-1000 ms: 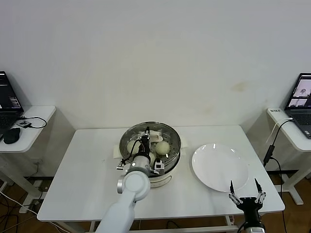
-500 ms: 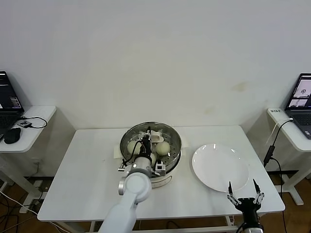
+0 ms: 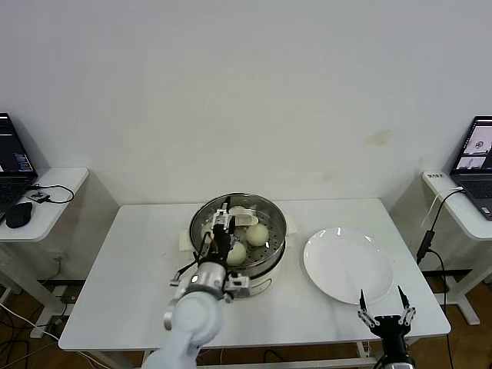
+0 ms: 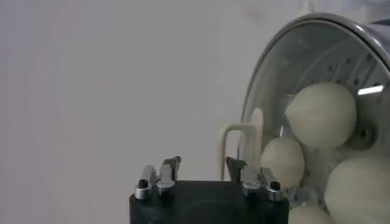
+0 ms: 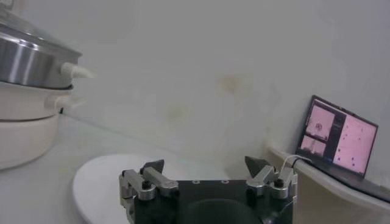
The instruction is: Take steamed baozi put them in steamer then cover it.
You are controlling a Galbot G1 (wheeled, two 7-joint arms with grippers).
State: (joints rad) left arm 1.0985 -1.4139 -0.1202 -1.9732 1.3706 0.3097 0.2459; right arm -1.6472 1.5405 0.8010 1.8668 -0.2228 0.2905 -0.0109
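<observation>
Toward the middle of the table (image 3: 138,269), nearer its far edge, sits the steamer (image 3: 270,244), shiny steel pot on a white base. Over the left part of its lid hangs the left gripper (image 3: 218,229), jaws released and parted, clasping nothing. Just beyond them in the left wrist view stands the cream handle (image 4: 239,141) of the cover (image 4: 317,55), glass lid lying on the pot. Under the glass show the steamed baozi (image 3: 257,234), off-white and round, four of them visible in the left wrist view, packed close on the perforated tray. Further right, well apart from the pot, lies a flat white plate (image 3: 347,264), bare. At the near right corner of the table hovers the right gripper (image 3: 382,309), jaws spread wide, grasping nothing, just off the plate's near rim.
</observation>
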